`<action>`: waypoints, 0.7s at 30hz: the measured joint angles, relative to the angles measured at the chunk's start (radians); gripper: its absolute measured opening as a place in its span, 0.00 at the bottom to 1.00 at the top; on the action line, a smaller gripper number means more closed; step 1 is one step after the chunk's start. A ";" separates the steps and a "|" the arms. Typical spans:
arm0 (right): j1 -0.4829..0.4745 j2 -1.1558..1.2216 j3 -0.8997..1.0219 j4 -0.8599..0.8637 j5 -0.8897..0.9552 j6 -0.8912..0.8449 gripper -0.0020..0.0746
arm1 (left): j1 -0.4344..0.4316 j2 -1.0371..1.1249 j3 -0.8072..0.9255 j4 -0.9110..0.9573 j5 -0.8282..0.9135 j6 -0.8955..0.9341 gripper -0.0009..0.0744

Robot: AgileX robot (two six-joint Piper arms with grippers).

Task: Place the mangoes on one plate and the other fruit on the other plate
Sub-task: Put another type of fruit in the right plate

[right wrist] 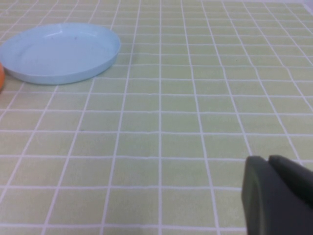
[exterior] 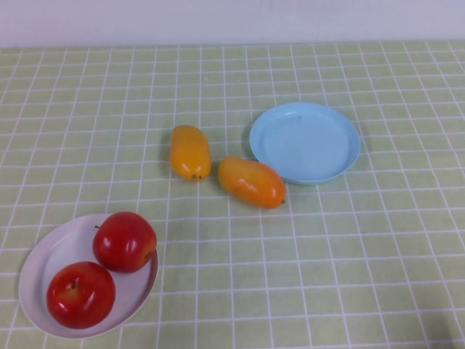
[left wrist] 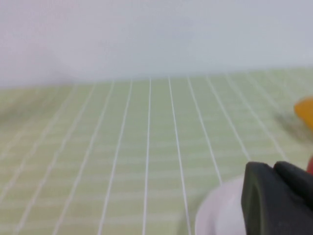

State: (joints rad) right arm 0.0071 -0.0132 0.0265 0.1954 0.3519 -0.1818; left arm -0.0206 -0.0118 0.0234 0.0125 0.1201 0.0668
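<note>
Green checked tablecloth [exterior: 305, 254] with white grid lines covers the table, pale wall behind. Near left: round white plate with shallow rim [exterior: 43, 262], holding two shiny round red apples, one at the near side [exterior: 81, 294], one toward the far right rim [exterior: 124, 241], just beside each other, maybe touching. Middle of table: elongated yellow-orange mango [exterior: 190, 152] lying on the cloth, and right of it a deeper orange mango [exterior: 251, 182], close but apart. Just right of the deeper one: round light blue plate with raised rim [exterior: 305, 142], nothing on it, mango very near its rim. Left gripper [left wrist: 276, 198] only appears as a dark part in the left wrist view, over the white plate's edge [left wrist: 215, 210]; cannot tell fingers. Right gripper [right wrist: 276, 196] likewise a dark part in the right wrist view, above bare cloth, blue plate [right wrist: 61, 53] well apart; cannot tell fingers.
</note>
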 joint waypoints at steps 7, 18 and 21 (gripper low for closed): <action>0.000 0.000 0.000 0.000 0.000 0.000 0.00 | 0.000 0.000 0.002 0.002 0.223 -0.004 0.02; 0.000 0.000 0.000 0.000 0.000 0.000 0.00 | 0.000 0.000 0.002 0.002 0.254 -0.004 0.02; 0.000 0.000 0.000 0.000 0.000 0.000 0.00 | 0.000 0.000 0.002 0.002 0.254 -0.004 0.02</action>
State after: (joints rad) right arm 0.0071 -0.0132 0.0265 0.1954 0.3519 -0.1818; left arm -0.0206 -0.0118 0.0254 0.0148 0.3745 0.0624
